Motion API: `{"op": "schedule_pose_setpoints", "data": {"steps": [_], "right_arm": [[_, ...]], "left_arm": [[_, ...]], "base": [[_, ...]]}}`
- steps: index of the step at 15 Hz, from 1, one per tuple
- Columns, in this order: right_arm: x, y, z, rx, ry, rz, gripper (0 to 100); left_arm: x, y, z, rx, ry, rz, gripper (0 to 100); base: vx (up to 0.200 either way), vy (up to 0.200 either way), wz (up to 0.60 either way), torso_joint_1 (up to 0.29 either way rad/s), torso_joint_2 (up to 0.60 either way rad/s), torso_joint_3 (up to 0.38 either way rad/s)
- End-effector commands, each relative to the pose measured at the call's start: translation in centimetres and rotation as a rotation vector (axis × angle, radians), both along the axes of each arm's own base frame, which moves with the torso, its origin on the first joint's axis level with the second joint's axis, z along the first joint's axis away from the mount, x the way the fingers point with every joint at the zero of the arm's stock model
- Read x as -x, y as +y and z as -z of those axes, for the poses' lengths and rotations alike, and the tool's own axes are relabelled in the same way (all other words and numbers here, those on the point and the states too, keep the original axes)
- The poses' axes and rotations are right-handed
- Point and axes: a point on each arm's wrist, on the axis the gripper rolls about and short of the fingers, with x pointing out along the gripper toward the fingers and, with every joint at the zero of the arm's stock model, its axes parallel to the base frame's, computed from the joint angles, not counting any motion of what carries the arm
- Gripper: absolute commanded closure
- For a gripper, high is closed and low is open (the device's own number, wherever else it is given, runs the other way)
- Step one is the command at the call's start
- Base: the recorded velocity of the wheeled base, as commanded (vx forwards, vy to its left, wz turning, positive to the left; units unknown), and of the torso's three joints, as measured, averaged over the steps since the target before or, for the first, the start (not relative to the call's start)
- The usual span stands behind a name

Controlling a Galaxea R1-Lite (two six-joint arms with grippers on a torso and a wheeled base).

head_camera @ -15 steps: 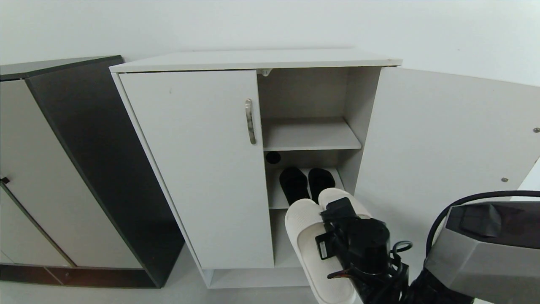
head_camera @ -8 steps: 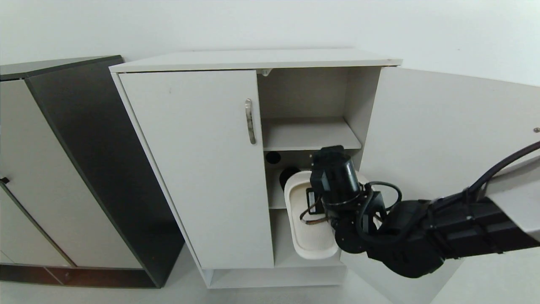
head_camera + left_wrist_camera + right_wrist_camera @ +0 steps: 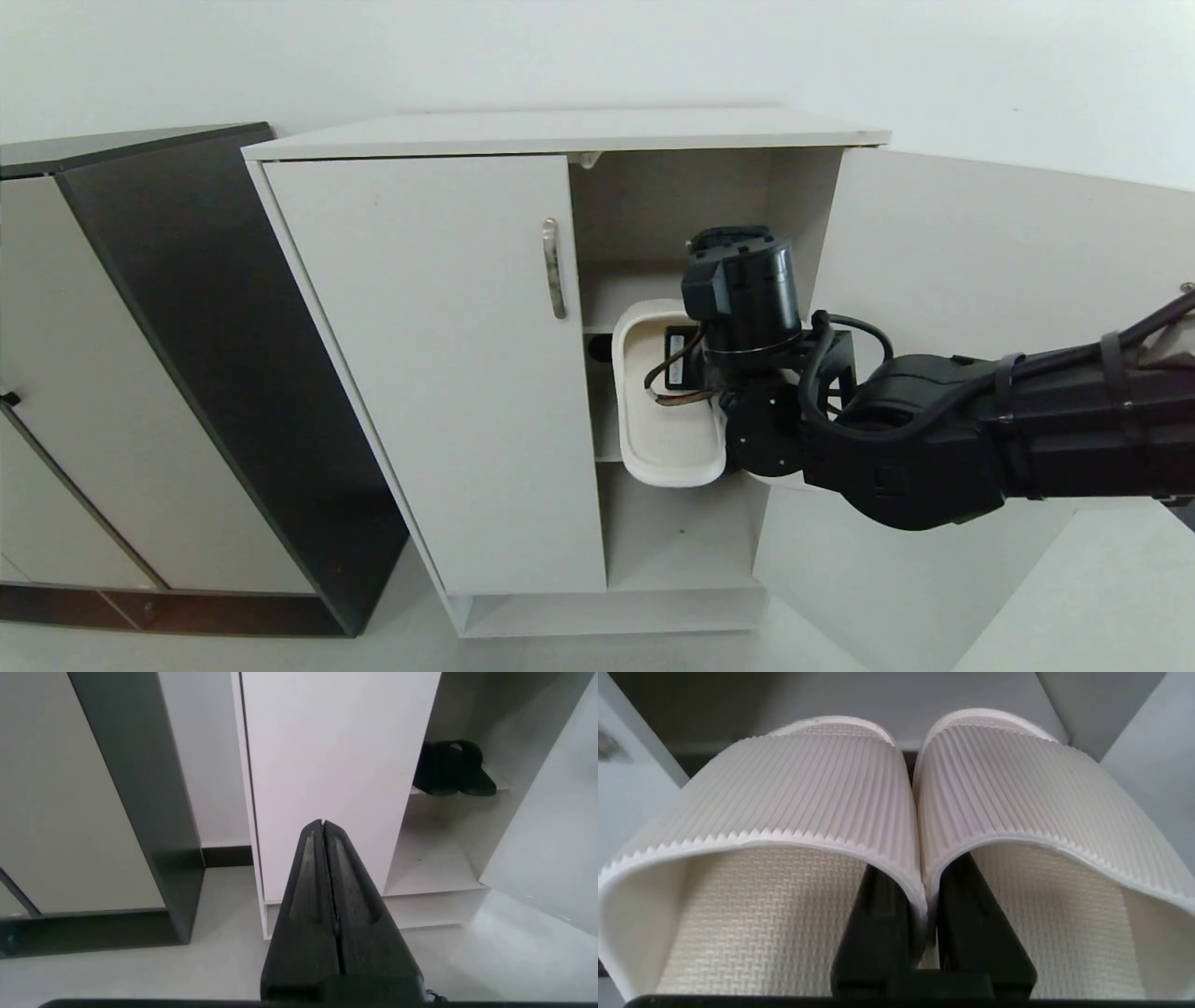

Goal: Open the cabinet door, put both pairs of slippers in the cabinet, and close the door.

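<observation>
Right tool (image 3: 923, 901) clamped, left tool (image 3: 322, 838) closed

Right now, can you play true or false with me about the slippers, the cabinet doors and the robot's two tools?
1. The right tool grips the white slippers. True.
2. The left door is open. False: it is closed, and the right door is the open one.
3. The black slippers lie inside the cabinet. True.
4. The left tool holds a slipper. False: it is shut and empty.
</observation>
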Motion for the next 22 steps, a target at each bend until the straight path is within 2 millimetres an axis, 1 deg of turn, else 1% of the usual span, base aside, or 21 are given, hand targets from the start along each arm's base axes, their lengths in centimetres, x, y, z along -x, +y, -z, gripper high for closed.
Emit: {"op": "schedule_pose_setpoints", "data": {"steps": [1, 7, 16, 20, 22], "right_arm": [[-0.02, -0.04, 0.69, 0.015, 0.014, 0.000, 100], [-0.34, -0.13, 1.04, 0.021, 0.020, 0.007, 100], [-0.50, -0.23, 1.06, 0.024, 0.020, 0.011, 100], [-0.61, -0.02, 1.50, 0.034, 0.027, 0.009, 100], [-0.56, 0.03, 1.48, 0.033, 0.026, 0.007, 100]], "left_arm": [[-0.01, 0.00, 0.00, 0.000, 0.001, 0.000, 100], [0.00, 0.02, 0.00, 0.000, 0.000, -0.011, 100], [0.00, 0.04, 0.00, 0.002, 0.000, -0.017, 100], [-0.01, 0.03, 0.00, 0.002, 0.001, -0.019, 100], [-0.01, 0.03, 0.00, 0.003, 0.001, -0.019, 100]], "base": [[0.000, 0.000, 0.00, 0.000, 0.00, 0.000], [0.000, 0.000, 0.00, 0.000, 0.00, 0.000], [0.200, 0.000, 0.00, 0.003, 0.00, 0.003], [0.200, 0.000, 0.00, 0.001, 0.00, 0.001], [0.000, 0.000, 0.00, 0.000, 0.00, 0.000]]}}
